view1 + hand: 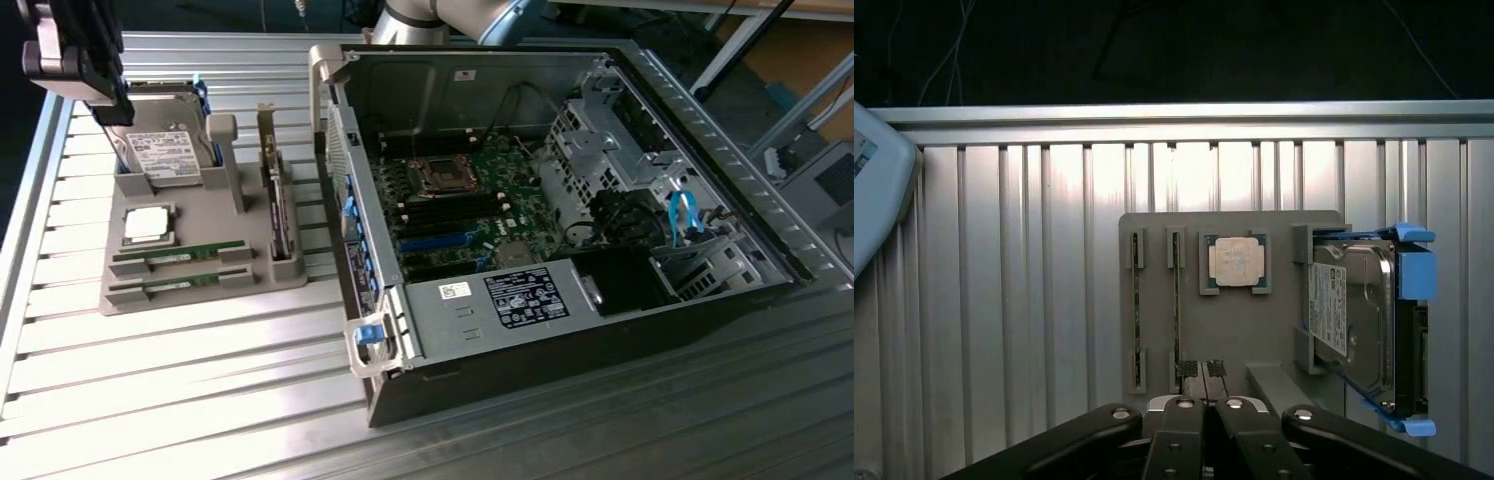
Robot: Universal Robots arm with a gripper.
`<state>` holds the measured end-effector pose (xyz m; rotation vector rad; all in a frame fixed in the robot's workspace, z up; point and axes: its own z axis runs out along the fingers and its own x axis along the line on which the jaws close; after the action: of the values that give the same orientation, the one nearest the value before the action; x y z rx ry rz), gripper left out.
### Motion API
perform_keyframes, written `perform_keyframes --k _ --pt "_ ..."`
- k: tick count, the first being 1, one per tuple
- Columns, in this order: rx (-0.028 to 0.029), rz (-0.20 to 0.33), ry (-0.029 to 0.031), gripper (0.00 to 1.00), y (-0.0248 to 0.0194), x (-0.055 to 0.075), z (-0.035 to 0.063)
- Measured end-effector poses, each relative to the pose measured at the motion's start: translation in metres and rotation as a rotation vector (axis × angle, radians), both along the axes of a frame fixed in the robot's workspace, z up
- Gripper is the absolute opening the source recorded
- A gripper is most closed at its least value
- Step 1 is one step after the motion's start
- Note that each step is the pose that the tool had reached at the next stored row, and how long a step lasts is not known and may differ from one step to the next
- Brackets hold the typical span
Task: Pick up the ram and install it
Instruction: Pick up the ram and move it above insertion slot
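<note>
Tray [211, 228] is sitting on the table [200, 380], exterior view's left of the case [441, 90]. On it: drive [167, 150] sitting at the back, CPU [147, 225] before it, ram sticks [176, 257] lying frontmost, card [279, 205] standing on the case side.

Labels on the hard drive [163, 152] and power supply [534, 295] cannot be read.

Strong glare washes over the ribbed silver aluminium tabletop [187, 390] in the exterior view. The interior of the open black computer case [441, 90] is fairly well lit. In the wrist view, the tabletop's far slats reflect white against a dark background.
</note>
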<state>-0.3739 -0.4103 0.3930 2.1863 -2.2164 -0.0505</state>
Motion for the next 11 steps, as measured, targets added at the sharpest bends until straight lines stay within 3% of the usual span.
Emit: perform_keyframes --k 9,11 --pt "0.0000 0.000 -0.0001 0.11 0.0000 0.0000 0.0000" --pt "0.0000 0.000 0.0000 0.24 0.0000 0.0000 0.0000"
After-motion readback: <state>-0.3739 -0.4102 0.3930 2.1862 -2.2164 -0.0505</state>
